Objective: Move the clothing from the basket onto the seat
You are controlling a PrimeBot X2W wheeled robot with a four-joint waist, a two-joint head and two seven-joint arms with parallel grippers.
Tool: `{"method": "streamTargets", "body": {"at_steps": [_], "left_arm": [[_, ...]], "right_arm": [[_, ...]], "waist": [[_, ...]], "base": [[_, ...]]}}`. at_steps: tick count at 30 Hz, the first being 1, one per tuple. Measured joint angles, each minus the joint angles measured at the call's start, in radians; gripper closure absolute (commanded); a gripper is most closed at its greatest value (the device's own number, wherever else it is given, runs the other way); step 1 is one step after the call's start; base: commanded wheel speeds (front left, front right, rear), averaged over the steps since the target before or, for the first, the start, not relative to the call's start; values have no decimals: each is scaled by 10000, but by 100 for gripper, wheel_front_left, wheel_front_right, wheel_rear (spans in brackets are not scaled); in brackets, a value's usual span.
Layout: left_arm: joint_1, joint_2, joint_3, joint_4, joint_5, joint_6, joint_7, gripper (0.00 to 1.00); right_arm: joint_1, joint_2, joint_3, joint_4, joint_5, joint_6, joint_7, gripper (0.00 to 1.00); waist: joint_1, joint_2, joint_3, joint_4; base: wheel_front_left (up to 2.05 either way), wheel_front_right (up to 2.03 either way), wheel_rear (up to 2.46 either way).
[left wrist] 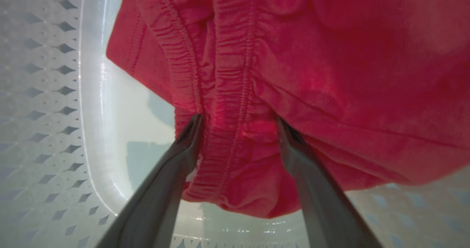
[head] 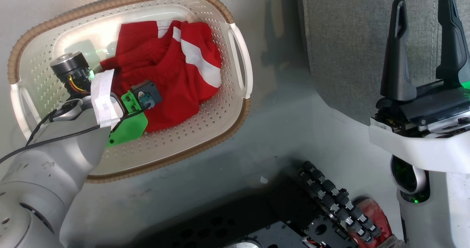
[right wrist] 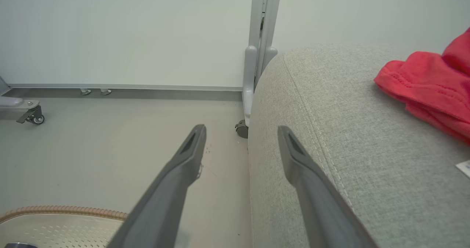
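One basket (head: 205, 130) holds red clothing (head: 176, 79); one seat (right wrist: 349, 130) holds one garment (right wrist: 429, 83).

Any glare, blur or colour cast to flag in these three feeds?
Head view: sharp, but a green glow tints part of the basket wall. Left wrist view: the clothing and the left gripper are soft, too close to focus; glare streaks on the basket's glossy floor. Right wrist view: even light, the seat crisp, the right gripper blurring toward the bottom edge.

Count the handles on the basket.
2: the right handle, on the basket end nearer the seat, and the left handle, beside the robot's left forearm. None hidden.
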Motion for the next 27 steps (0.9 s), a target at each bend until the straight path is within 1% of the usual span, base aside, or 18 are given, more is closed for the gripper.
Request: {"method": "streamTargets", "body": {"at_steps": [2, 6, 10, 11, 12, 13, 19, 25, 27], "left_arm": [[5, -50, 2, 96, -230, 0, 203, 0], [85, -115, 4, 255, -286, 0, 886, 0], [292, -213, 0, 197, -564, 0, 1246, 0], [320, -213, 0, 151, -637, 0, 1308, 65], [338, -201, 0, 77, -685, 0, 1338, 96], [383, -196, 2, 0, -715, 0, 1425, 100], [441, -69, 0, -397, -876, 0, 1730, 100], [441, 75, 0, -949, -1404, 0, 1622, 100], [445, 127, 0, -1103, -1570, 0, 1521, 100]], "right_arm": [[36, -2, 17, -33, -63, 0, 0, 0], [145, 0, 61, -88, -82, 0, 0, 0], [145, 0, 82, -88, -96, 0, 2, 0], [145, 0, 88, -82, -96, 0, 0, 0], [144, 0, 98, -79, -96, 0, 0, 0], [139, 0, 115, -73, -96, 0, 0, 0], [102, 0, 184, -44, -92, 0, 0, 0], [-105, 0, 238, 54, -33, 0, 0, 0], [-284, 0, 274, 136, 213, 0, 0, 0]], "waist": [[0, 0, 5, 12], [-1, 0, 32, 33], [-1, 0, 40, 44], [-1, 0, 42, 46], [-1, 0, 43, 47], [-1, 0, 44, 47], [-1, 0, 36, 50], [-1, 0, -48, 38], [-1, 0, -105, 6]], "base": [[0, 0, 0], [0, 0, 0], [0, 0, 0], [0, 0, 0], [0, 0, 0], [0, 0, 0], [0, 0, 0], [0, 0, 0], [0, 0, 0]]}}
